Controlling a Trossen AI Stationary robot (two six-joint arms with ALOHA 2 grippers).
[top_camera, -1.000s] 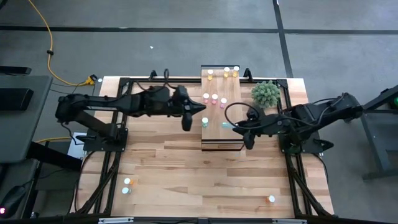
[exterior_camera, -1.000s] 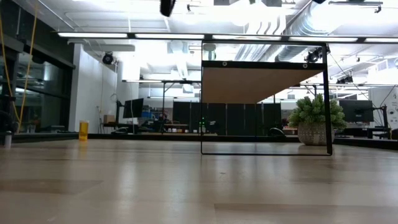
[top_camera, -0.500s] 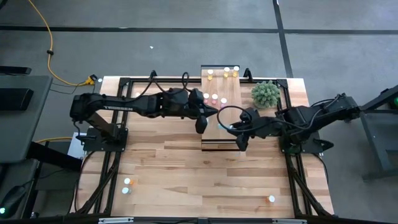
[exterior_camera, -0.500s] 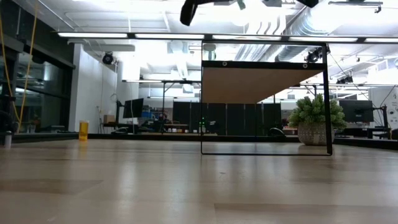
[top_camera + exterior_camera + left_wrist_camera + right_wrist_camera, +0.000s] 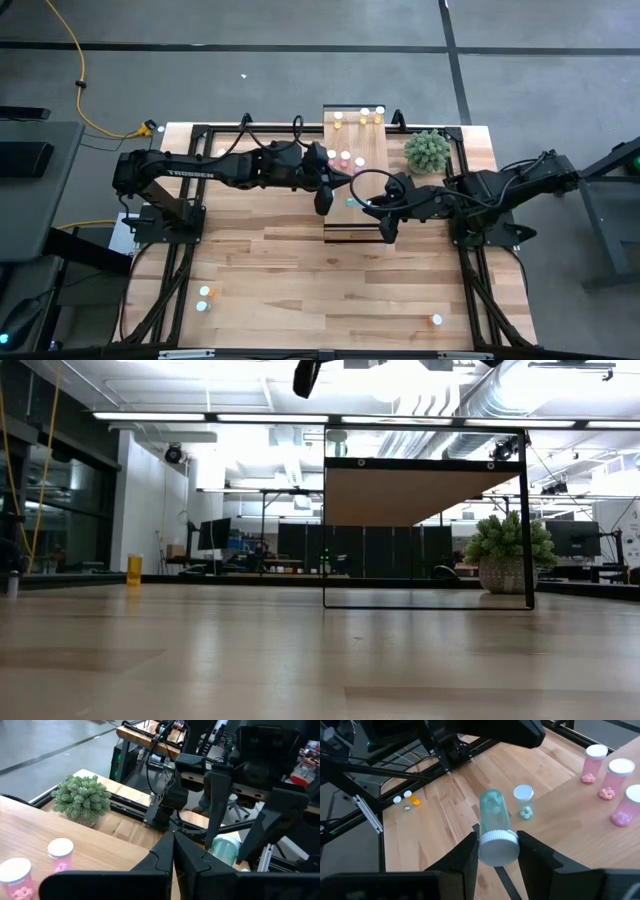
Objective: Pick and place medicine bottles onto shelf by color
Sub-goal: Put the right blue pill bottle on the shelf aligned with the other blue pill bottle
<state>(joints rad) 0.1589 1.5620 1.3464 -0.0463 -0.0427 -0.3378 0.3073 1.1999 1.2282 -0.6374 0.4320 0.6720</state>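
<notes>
in the low view my left gripper (image 5: pixel 307 377) is cut off by the top edge, so only a dark tip shows. from above, the pale bottle (image 5: pixel 495 827) i hold sticks out to the left of my right gripper, and the bottles (image 5: pixel 345 158) on the shelf (image 5: pixel 372 145) are too small to read. in my left wrist view, one pink bottle (image 5: pixel 16 879) is cropped by the edge.

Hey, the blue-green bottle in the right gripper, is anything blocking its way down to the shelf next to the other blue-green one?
Partly. The right gripper holds the blue-green bottle above the shelf. The shut left gripper hangs close by over the same board, near the standing blue-green bottle. Nothing else visible lies between.
</notes>
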